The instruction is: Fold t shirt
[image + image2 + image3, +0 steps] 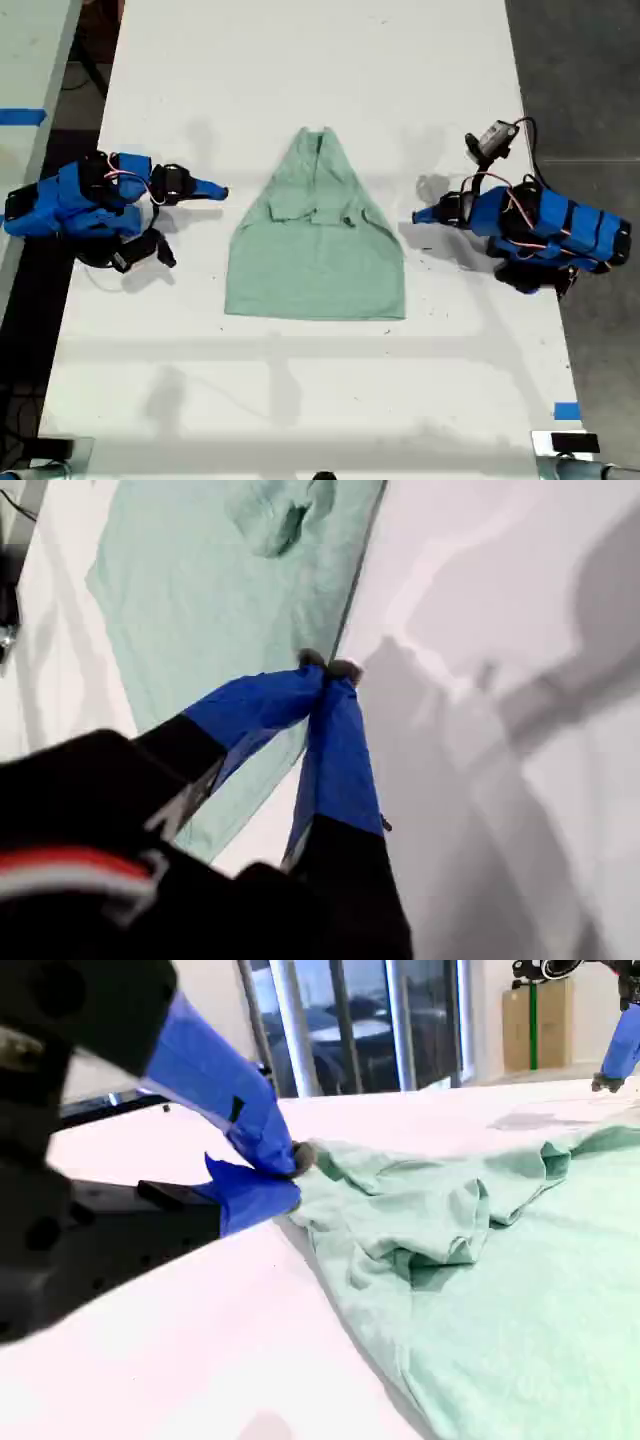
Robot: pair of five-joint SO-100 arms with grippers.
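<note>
T shirt [316,245] lies flat between my two low, outstretched arms.

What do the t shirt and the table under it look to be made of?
The t shirt looks like soft knit cloth, matte pale mint-green: it bunches into loose rounded folds near the sleeves and lies limp at the hem. The table seems a hard, smooth white board, perhaps laminate: it is flat and takes soft shadows and a faint sheen, though the exact material is not clear.

The t shirt [315,250] is soft matt cloth (creased).
</note>
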